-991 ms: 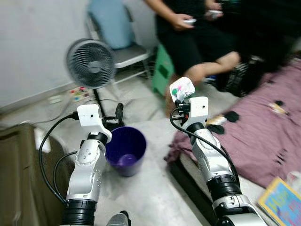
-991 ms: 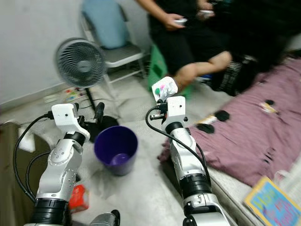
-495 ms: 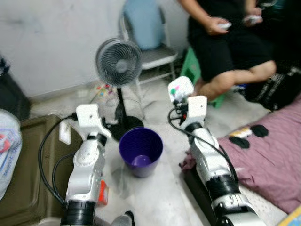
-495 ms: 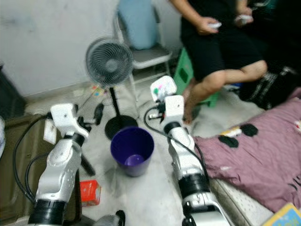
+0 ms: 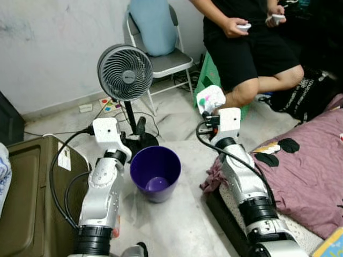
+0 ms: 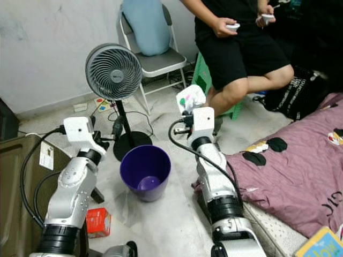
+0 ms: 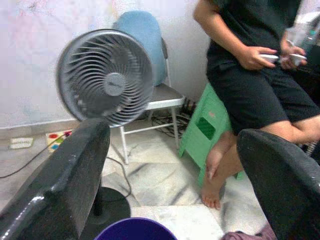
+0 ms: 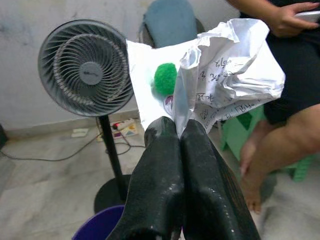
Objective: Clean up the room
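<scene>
At nine o'clock in our head view sits one olive-brown case (image 5: 27, 187) with a white tag on it. Our left arm rises beside it, elbow bent, forearm upright, and its left gripper (image 7: 175, 175) points toward the fan; the wrist view shows its two black fingers (image 7: 60, 180) spread wide apart with nothing between them. Low by that arm, at seven o'clock, lies one small red box (image 6: 97, 222) on the pale floor (image 5: 171, 225). At eleven o'clock stands one grey pedestal fan (image 5: 125, 72) on a round black base, and behind it, at twelve, one metal folding chair (image 5: 166, 61) carries one light blue cushion (image 5: 153, 24). In the centre rests one purple bin (image 5: 155, 172), open-topped (something pale lies at its bottom, too unclear to name). Our right arm reaches up and forward at about one o'clock of the bin, and its right gripper (image 8: 177, 145) has both fingers pressed together on one crumpled paper wrapper (image 8: 225, 75), white with green and pink marks, held above and beyond the bin's rim. At one o'clock a person (image 5: 252, 43) in black sits on one green stool (image 5: 206, 80), holding two small white controllers. At four o'clock a mauve blanket (image 5: 311, 171) covers a mattress, with dark printed patches on it.
</scene>
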Controlling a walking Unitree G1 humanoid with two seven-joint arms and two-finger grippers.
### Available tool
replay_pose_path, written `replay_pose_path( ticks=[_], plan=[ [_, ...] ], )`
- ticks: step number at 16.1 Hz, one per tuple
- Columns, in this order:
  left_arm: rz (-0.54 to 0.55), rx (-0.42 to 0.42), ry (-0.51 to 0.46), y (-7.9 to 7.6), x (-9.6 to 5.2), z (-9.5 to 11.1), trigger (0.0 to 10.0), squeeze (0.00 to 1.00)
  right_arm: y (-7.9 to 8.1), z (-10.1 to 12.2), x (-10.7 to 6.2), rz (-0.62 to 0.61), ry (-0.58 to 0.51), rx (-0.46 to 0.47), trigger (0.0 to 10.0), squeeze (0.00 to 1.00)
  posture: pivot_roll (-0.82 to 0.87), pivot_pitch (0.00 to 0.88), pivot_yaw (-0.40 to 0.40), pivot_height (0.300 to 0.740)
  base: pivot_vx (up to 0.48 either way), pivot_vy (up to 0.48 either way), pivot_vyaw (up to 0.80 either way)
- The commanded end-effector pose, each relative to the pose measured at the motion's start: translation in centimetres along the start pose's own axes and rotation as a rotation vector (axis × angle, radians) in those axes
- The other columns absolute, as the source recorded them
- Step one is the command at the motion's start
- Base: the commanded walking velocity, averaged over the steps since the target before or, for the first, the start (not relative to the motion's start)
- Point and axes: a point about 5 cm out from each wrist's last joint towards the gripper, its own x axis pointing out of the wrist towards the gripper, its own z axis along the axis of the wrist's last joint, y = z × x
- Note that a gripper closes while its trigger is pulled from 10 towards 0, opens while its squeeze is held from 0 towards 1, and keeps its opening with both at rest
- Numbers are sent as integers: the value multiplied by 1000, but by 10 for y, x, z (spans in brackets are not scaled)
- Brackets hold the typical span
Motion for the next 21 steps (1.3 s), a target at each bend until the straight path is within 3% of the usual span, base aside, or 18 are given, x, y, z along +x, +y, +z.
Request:
replay_pose_path(
  ticks=[1,6,17,21],
  plan=[
    [13,4,8,4,-1,-1,10000,0,5,2,2,10,-6,2,10000,0,-42,0,23,740,0,0,800],
    [8,3,9,4,0,-1,10000,0,5,1,2,7,-4,8,10000,0,-41,0,22,740,0,0,800],
    [-19,-5,-2,0,0,0,10000,0,2,0,2,3,3,17,10000,0,-41,0,17,740,0,0,0],
    [-25,-11,-5,-1,0,0,10000,0,2,1,3,1,5,19,10000,0,-45,0,20,740,126,0,-439]
  ],
)
